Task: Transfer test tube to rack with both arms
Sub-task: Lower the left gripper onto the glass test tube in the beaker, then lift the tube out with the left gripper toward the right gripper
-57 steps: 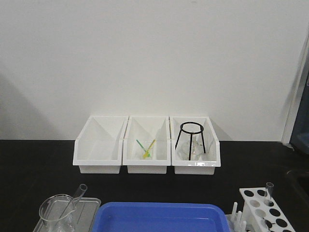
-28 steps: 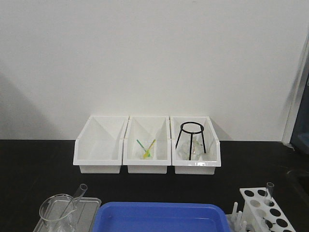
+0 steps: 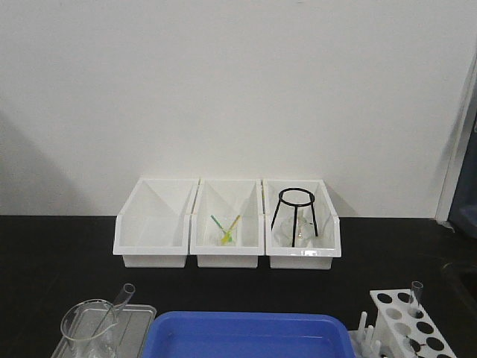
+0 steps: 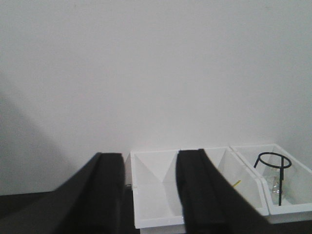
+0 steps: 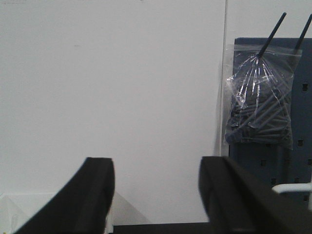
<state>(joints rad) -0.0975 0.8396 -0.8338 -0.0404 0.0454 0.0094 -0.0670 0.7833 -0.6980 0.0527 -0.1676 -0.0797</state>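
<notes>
Stillness is the story: in the front view nothing has shifted over the last second, so I'd say the transfer hasn't started.

Your clear glass test tube leans in the grey shallow tray at the near left of the black desk, beside a clear glass beaker. The white perforated test tube rack waits near right, with one clear tube already standing in it.

The left arm's jaws are parted and hold nothing. The right arm's jaws are spread wide, also empty.

The blue plastic tray between them shows nothing inside. At the back, the left white bin is bare, the middle white bin holds yellow and green sticks, and the right white bin has a black wire tripod.
</notes>
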